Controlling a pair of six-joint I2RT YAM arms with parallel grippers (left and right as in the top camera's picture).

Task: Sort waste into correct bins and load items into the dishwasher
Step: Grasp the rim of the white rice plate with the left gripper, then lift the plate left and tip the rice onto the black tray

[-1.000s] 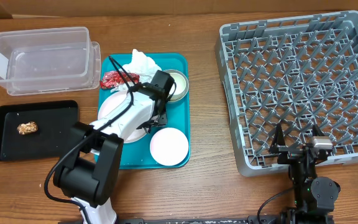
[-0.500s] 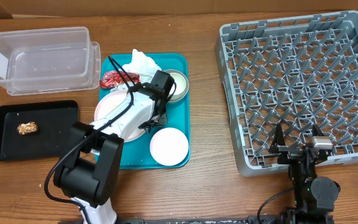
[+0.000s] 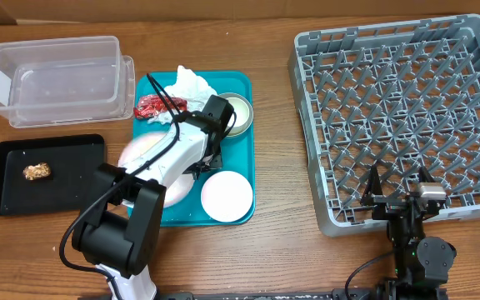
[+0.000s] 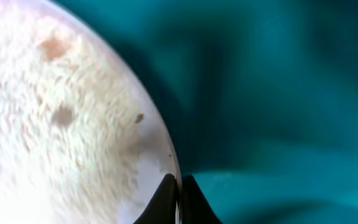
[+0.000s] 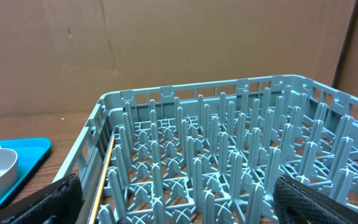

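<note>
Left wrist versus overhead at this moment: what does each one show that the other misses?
Only the left wrist: rice, flecked with brown, covering the plate, and the left gripper pinched shut on its rim. Only the overhead: the clear tub, the black tray holding a brown chunk, the red wrapper, the napkin, the dish rack and the open right gripper. Both: the plate on the teal tray.

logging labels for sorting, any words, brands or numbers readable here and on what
No text is readable in any view.
Tub: white sticker on its end, too small to read.
Wrapper: any print too small to read.
Rack, plate: no markings seen.
</note>
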